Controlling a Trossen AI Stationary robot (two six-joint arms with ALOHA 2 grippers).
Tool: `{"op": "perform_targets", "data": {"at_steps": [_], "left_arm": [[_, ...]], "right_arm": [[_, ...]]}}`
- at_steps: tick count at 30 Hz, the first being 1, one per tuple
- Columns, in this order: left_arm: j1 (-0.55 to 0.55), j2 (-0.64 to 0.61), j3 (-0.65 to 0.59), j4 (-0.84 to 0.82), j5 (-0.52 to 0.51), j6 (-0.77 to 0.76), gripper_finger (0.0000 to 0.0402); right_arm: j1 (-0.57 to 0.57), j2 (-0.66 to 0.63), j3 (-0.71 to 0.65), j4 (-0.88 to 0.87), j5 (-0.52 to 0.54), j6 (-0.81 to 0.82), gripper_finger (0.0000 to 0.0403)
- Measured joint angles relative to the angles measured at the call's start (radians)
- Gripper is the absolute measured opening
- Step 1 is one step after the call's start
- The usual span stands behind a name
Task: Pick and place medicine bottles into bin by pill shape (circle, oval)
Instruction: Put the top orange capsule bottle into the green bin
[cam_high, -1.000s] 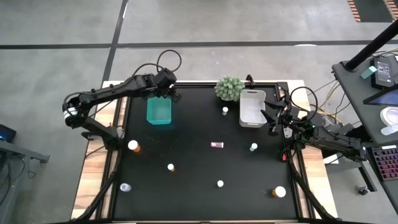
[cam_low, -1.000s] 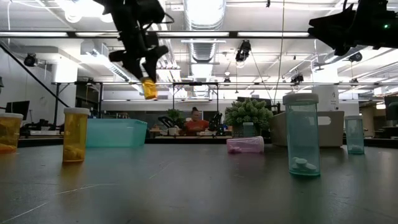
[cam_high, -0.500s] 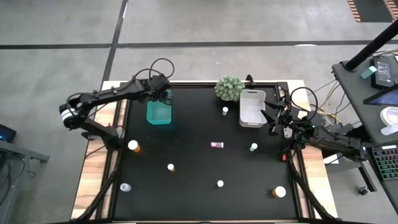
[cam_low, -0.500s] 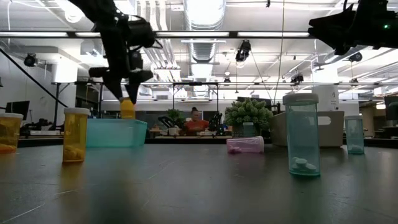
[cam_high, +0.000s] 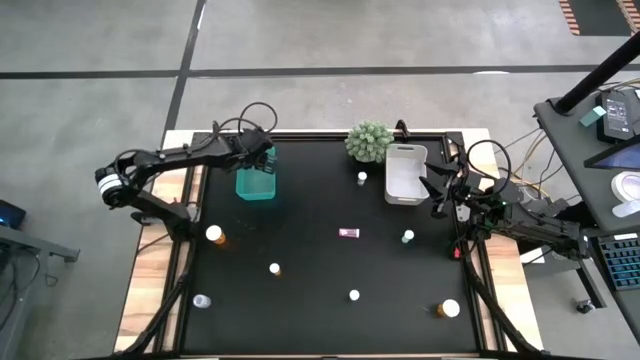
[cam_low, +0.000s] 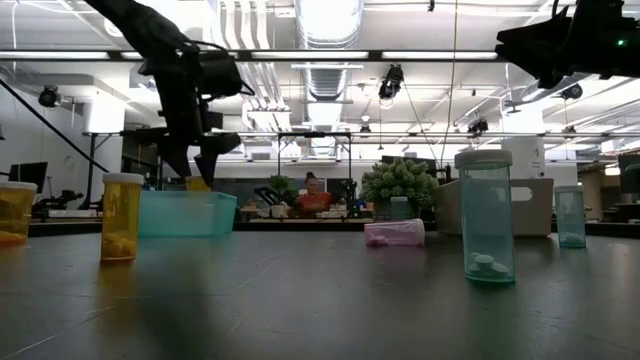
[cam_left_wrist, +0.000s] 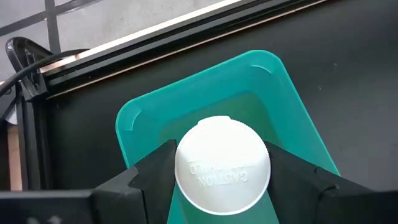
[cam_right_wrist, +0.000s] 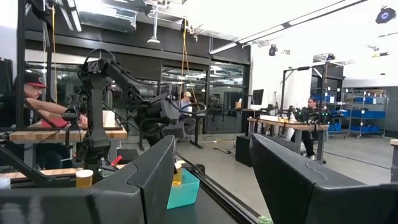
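Observation:
My left gripper (cam_high: 262, 158) is over the teal bin (cam_high: 255, 180) at the far left and is shut on an amber medicine bottle with a white cap (cam_left_wrist: 222, 165). In the low view the bottle's amber body (cam_low: 198, 183) shows just above the bin's rim (cam_low: 186, 196). My right gripper (cam_high: 437, 195) waits open and empty by the table's right edge, beside the white bin (cam_high: 406, 172). Other bottles stand upright on the black table: amber ones (cam_high: 214, 234), (cam_high: 274, 268), (cam_high: 449, 309) and pale ones (cam_high: 408, 236), (cam_high: 354, 295), (cam_high: 362, 178). My left gripper pinches the bottle between its two fingers, one on each side just below the white cap's edge (cam_left_wrist: 180, 168). The fingers (cam_left_wrist: 149, 177) come from above, pointing down. The bottle hangs upright, cap toward the wrist, its lower end at the teal bin's rim, clear of the table.
A spiky green plant ball (cam_high: 369, 141) stands at the far edge beside the white bin. A small pink bottle (cam_high: 348, 232) lies on its side mid-table. A pale bottle (cam_high: 201, 300) stands near the front left corner. People sit in the room beyond the table.
My left gripper has gone toward the table's left edge and down with the amber bottle, from above the teal bin's right side to over the bin. The bottle has dropped from well above the bin to the level of its rim and stays upright.

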Motion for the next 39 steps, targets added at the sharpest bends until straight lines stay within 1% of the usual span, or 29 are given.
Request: {"op": "perform_targets", "data": {"at_steps": [9,24,39], "left_arm": [[0.006,0.016,-0.026,0.056,-0.026,0.028,0.0196],[0.008,0.137,0.009,0.110,-0.019,0.081,0.0196],[0.028,0.145,0.019,0.136,-0.018,0.102,0.0197]], "right_arm": [[0.000,0.000,0.000,0.000,0.000,0.000,0.0201],[0.000,0.000,0.000,0.000,0.000,0.000,0.0201],[0.000,0.000,0.000,0.000,0.000,0.001,0.0201]]}}
